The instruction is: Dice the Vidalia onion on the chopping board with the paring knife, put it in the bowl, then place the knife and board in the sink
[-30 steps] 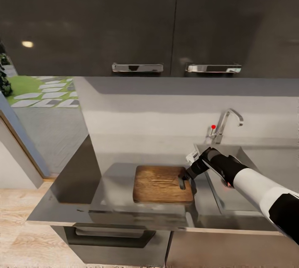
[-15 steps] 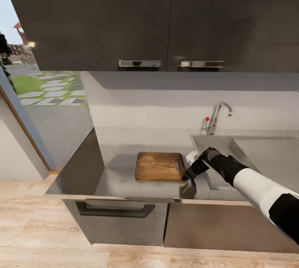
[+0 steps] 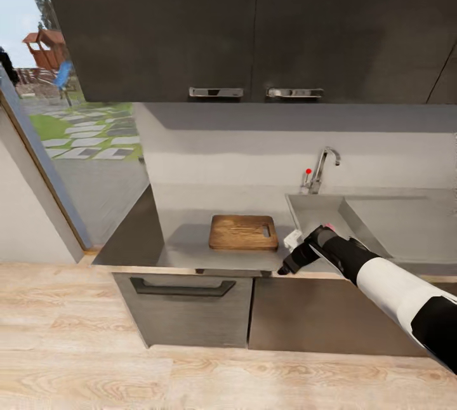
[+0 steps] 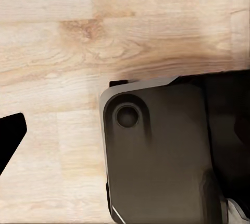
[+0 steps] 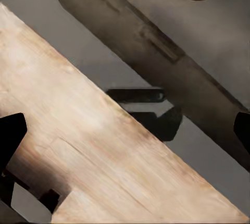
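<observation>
The dark brown rectangular wooden chopping board (image 3: 244, 233) is seen flat on the glossy grey countertop (image 3: 184, 245), just left of the stainless steel sink (image 3: 317, 213), slot handle toward the sink, presumably for an easy grasp from that side. The right gripper (image 3: 287, 266) is held off the counter edge, near the board's sink-side corner; its opening cannot be told, nothing visibly held. Left gripper fingertip (image 4: 10, 135) is seen over light wood floor (image 4: 57, 41); its state cannot be told either.

1 chopping board (image 3: 244, 232), 1 sink (image 3: 317, 213), 1 tap (image 3: 319, 170), 2 cabinet handles (image 3: 216, 92), 1 drawer (image 3: 182, 287).
</observation>
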### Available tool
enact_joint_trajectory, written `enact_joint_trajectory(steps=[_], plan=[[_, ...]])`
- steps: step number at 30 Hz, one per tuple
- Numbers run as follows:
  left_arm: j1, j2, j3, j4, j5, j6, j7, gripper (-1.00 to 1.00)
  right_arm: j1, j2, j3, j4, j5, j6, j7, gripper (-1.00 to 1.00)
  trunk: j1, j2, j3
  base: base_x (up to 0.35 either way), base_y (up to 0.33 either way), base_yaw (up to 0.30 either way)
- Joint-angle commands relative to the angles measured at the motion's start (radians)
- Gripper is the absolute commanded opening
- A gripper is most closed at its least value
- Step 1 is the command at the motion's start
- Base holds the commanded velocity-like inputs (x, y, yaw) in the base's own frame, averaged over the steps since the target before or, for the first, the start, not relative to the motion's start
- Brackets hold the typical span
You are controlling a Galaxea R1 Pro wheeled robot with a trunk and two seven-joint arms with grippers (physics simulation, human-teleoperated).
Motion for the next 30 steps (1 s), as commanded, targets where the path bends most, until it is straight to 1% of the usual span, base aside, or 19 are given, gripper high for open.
enact_joint_trajectory(steps=[1,2,3,9,12,14,15,16,19,20,21,22,23,24,26,27,28,29,30], plan=[[0.0,0.001,-0.006,-0.002,0.002,-0.001,0.0,1.0,-0.002,-0.001,0.006,-0.002,-0.008,-0.005,-0.002,1.0,0.0,-0.002,-0.002,-0.338,0.0,0.0],[0.0,0.001,-0.006,-0.002,0.002,-0.001,0.0,1.0,0.0,-0.004,0.005,-0.002,-0.008,-0.058,-0.001,1.0,0.0,-0.002,-0.002,-0.338,0.0,0.0],[0.0,0.001,-0.006,-0.002,0.002,-0.001,0.0,1.0,0.001,-0.006,0.005,-0.002,-0.008,-0.073,0.0,1.0,0.0,-0.002,-0.002,-0.338,0.0,0.0],[0.0,0.001,-0.006,-0.002,0.002,-0.001,0.0,1.0,0.004,-0.016,0.005,-0.002,-0.012,-0.11,0.002,1.0,0.0,-0.002,-0.002,-0.297,0.0,0.0],[0.0,0.001,-0.006,-0.002,0.002,-0.001,0.0,1.0,0.027,-0.022,0.005,-0.002,-0.014,-0.167,0.002,1.0,0.0,-0.002,-0.002,-0.103,0.0,0.0],[0.0,0.001,-0.006,-0.002,0.001,-0.001,0.0,1.0,0.059,-0.025,0.005,-0.002,-0.015,-0.214,0.0,1.0,0.0,-0.002,-0.002,-0.042,0.0,0.0],[0.0,0.001,-0.005,-0.002,0.001,-0.001,0.0,1.0,0.087,-0.027,0.004,-0.002,-0.018,-0.243,0.0,1.0,0.0,-0.002,-0.002,-0.024,0.0,0.0],[0.0,0.001,-0.005,-0.002,0.001,-0.001,0.0,1.0,0.101,-0.028,0.004,-0.002,-0.02,-0.255,-0.001,1.0,0.0,-0.002,-0.002,-0.019,0.0,0.0],[0.0,0.001,-0.004,-0.004,0.001,-0.001,0.0,1.0,0.17,-0.031,0.003,-0.002,-0.035,-0.303,-0.003,1.0,0.0,-0.002,-0.002,-0.009,0.0,0.0],[0.0,0.001,-0.004,-0.004,0.001,-0.001,0.0,1.0,0.183,-0.031,0.003,-0.001,-0.037,-0.312,-0.004,1.0,0.0,-0.002,-0.002,-0.005,0.0,0.0],[0.0,0.0,-0.003,-0.007,0.001,-0.001,0.001,1.0,0.248,-0.035,0.003,0.004,-0.05,-0.369,-0.007,1.0,0.0,-0.002,-0.002,-0.002,0.0,0.0],[0.0,0.0,-0.003,-0.008,0.0,-0.001,0.001,1.0,0.273,-0.036,0.003,0.017,-0.056,-0.4,-0.007,1.0,0.0,-0.002,-0.002,-0.001,0.0,0.0],[0.0,0.0,-0.003,-0.008,0.0,-0.001,0.001,1.0,0.283,-0.037,0.003,0.028,-0.059,-0.417,-0.008,1.0,0.0,-0.002,-0.002,0.0,0.0,0.0],[0.0,-0.001,-0.002,-0.01,0.0,-0.001,0.001,1.0,0.299,-0.036,0.003,0.059,-0.069,-0.453,-0.009,1.0,0.0,-0.002,-0.002,0.0,0.0,0.0],[0.0,-0.001,-0.001,-0.016,0.0,-0.001,0.001,1.0,0.323,-0.029,0.004,0.178,-0.109,-0.564,-0.008,1.0,0.0,-0.002,-0.002,0.0,0.0,0.0],[0.0,-0.001,-0.001,-0.017,0.0,-0.001,0.001,1.0,0.328,-0.026,0.004,0.207,-0.119,-0.59,-0.008,1.0,0.0,-0.002,-0.002,0.0,0.0,0.0],[-0.001,-0.001,-0.001,-0.019,0.0,-0.001,0.001,1.0,0.341,-0.016,0.004,0.267,-0.136,-0.642,-0.007,1.0,0.0,-0.002,-0.002,0.0,0.0,0.0],[-0.001,-0.001,-0.001,-0.021,0.0,-0.001,0.002,1.0,0.356,0.0,0.004,0.327,-0.149,-0.693,-0.008,1.0,0.0,-0.002,-0.002,0.0,0.0,0.0],[-0.002,-0.001,-0.001,-0.022,0.0,-0.001,0.002,1.0,0.365,0.01,0.005,0.357,-0.153,-0.718,-0.008,1.0,0.0,-0.002,-0.002,0.0,0.0,0.0]])
